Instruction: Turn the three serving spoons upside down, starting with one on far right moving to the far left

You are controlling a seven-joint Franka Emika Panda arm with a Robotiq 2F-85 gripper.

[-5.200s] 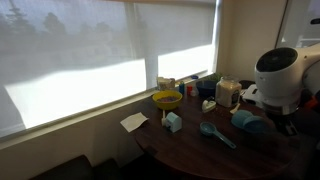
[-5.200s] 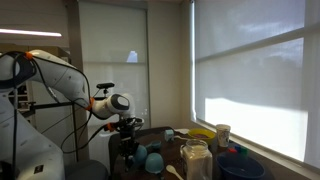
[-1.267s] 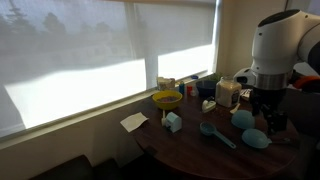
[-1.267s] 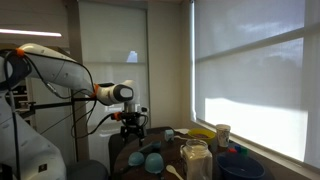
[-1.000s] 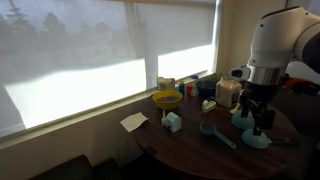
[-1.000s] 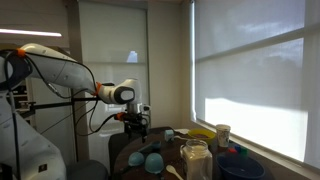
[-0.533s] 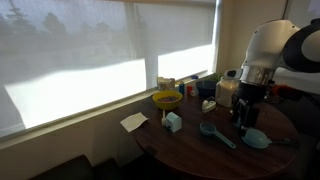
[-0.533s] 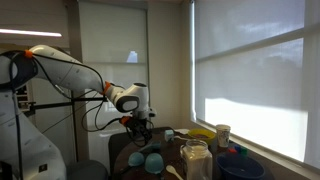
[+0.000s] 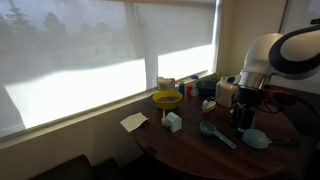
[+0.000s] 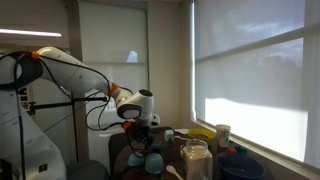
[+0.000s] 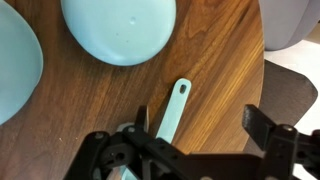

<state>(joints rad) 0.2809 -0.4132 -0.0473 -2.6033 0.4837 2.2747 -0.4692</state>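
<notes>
Three teal serving spoons lie on the round wooden table [image 9: 190,150]. In an exterior view one spoon [image 9: 213,131] lies left of my gripper [image 9: 240,122] and another spoon [image 9: 255,139] lies to its right. The gripper hangs low near the left spoon's handle. In the wrist view two rounded teal bowls [image 11: 118,28] [image 11: 14,62] sit at the top and left. A flat teal handle [image 11: 173,108] with a hole at its end runs between my open fingers, close to the left fingertip [image 11: 142,118]. My gripper [image 11: 200,125] holds nothing, and its body hides that spoon's bowl.
A yellow bowl [image 9: 167,99], a small light-blue box [image 9: 172,122], a white card [image 9: 134,122] and a jar [image 9: 228,92] stand toward the window. A big glass jar [image 10: 195,160] stands in the foreground. The table's edge [image 11: 262,70] is close on the right.
The arm has swung inward until the gripper hangs low near the left spoon's handle. The jaws have opened and the spoons have not moved.
</notes>
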